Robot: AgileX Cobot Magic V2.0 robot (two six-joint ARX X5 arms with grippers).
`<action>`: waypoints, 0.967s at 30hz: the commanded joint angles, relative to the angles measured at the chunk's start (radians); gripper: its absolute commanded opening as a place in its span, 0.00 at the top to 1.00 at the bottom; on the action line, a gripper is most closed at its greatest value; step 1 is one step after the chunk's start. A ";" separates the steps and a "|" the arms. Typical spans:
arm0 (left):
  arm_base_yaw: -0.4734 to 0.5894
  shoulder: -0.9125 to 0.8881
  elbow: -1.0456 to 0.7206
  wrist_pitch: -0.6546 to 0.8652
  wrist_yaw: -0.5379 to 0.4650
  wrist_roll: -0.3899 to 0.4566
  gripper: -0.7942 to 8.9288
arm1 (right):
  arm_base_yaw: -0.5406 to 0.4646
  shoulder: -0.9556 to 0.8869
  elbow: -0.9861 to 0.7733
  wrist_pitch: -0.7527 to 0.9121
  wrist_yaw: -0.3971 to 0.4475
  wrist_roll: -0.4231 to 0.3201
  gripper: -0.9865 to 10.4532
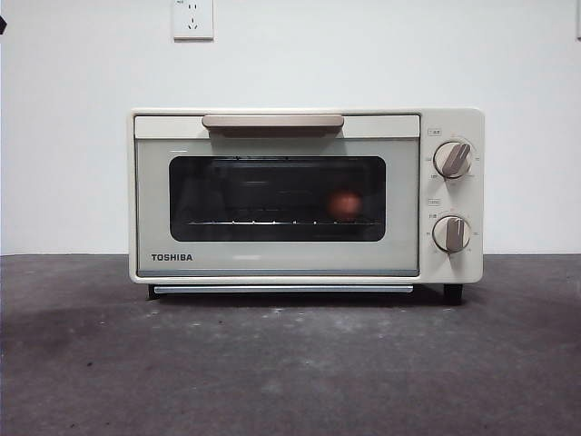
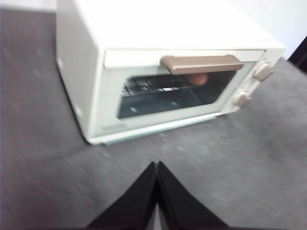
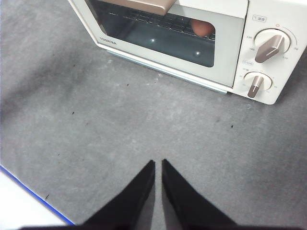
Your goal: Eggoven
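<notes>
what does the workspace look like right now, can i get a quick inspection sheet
surface: dark grey table, with small dark specks in the right wrist view
job's things: cream TOSHIBA toaster oven stands upright with its door shut; reddish-brown egg sits inside on the wire rack, toward the knob side, seen through the glass
clutter: nothing seen
grippers: left gripper shut, empty, above the table in front of the oven; right gripper nearly shut, empty, also in front of the oven
cables: nothing seen
surroundings: white wall behind the oven, with a wall socket above it
</notes>
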 commanded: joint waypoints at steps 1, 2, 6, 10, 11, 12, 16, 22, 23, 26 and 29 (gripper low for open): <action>0.025 -0.035 -0.013 0.077 -0.035 0.193 0.91 | 0.006 0.005 0.015 0.010 0.001 -0.008 0.91; 0.042 -0.055 -0.031 0.113 -0.041 0.217 0.91 | 0.006 0.005 0.015 0.011 0.002 -0.008 0.91; 0.115 -0.140 -0.142 0.283 -0.055 0.253 0.91 | 0.006 0.005 0.015 0.010 0.002 -0.008 0.91; 0.167 -0.222 -0.292 0.463 -0.146 0.248 0.91 | 0.006 0.005 0.015 0.010 0.002 -0.008 0.91; 0.179 -0.248 -0.334 0.499 -0.158 0.241 0.91 | 0.006 0.005 0.015 0.010 0.002 -0.008 0.91; 0.189 -0.275 -0.375 0.529 -0.161 0.231 0.91 | 0.006 0.005 0.015 0.010 0.002 -0.008 0.91; 0.230 -0.372 -0.490 0.537 -0.162 0.224 0.91 | 0.006 0.005 0.015 0.011 0.001 -0.008 0.91; 0.277 -0.470 -0.598 0.507 -0.162 0.214 0.91 | 0.006 0.005 0.015 0.010 0.002 -0.008 0.91; 0.282 -0.483 -0.613 0.506 -0.162 0.210 0.91 | 0.006 0.005 0.015 0.010 0.002 -0.008 0.91; 0.291 -0.517 -0.642 0.483 -0.162 0.194 0.91 | 0.006 0.005 0.015 0.010 0.002 -0.008 0.91; 0.292 -0.518 -0.660 0.458 -0.162 0.181 0.91 | 0.006 0.005 0.015 0.010 0.001 -0.008 0.91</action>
